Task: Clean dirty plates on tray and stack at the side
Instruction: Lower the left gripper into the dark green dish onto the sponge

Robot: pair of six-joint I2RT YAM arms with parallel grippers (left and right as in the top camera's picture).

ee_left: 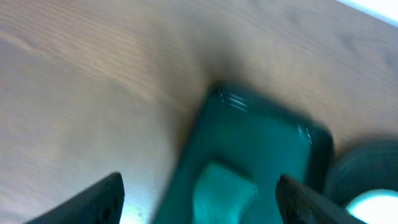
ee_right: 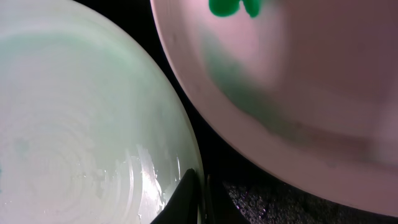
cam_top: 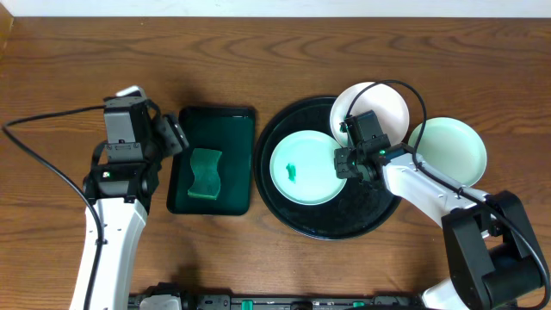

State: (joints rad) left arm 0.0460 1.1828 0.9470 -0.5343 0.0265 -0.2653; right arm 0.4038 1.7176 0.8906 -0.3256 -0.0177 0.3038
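Left jaws hung wide open at frame left, by the sponge tray (cam_top: 215, 120), well apart from every plate; centre-right, the smeared mint plate (cam_top: 306, 182) lay on the black tray (cam_top: 327, 224); right jaws were shut at its right rim, that arm clearly nearer; white plate (cam_top: 387, 105) and second mint plate (cam_top: 452, 146) lay further right.

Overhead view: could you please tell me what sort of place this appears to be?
Probably a lab bench staged for dishwashing practice, not a real kitchen: a wooden table, plates on a black tray, a sponge in a green tray.
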